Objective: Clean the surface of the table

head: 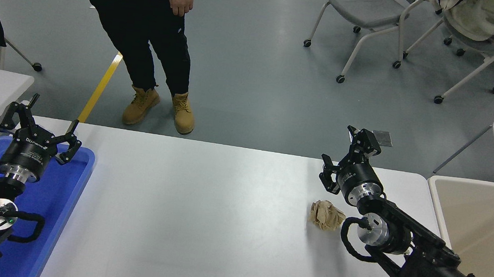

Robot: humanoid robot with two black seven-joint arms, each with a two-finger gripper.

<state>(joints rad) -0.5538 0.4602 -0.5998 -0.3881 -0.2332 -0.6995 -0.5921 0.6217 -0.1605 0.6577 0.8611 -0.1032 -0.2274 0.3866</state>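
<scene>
The clearest lettering in view is a short white brand mark printed on the black cylindrical body of the left gripper (pixel 39 123), at about eight o'clock in the scene. It sits tilted along the curve of the housing and looks like a logo of a few rounded letters, but the characters are too small and skewed to spell out with certainty. Smaller white print on the body just below it is too fine to read. No other words, numbers or signs can be read.
</scene>
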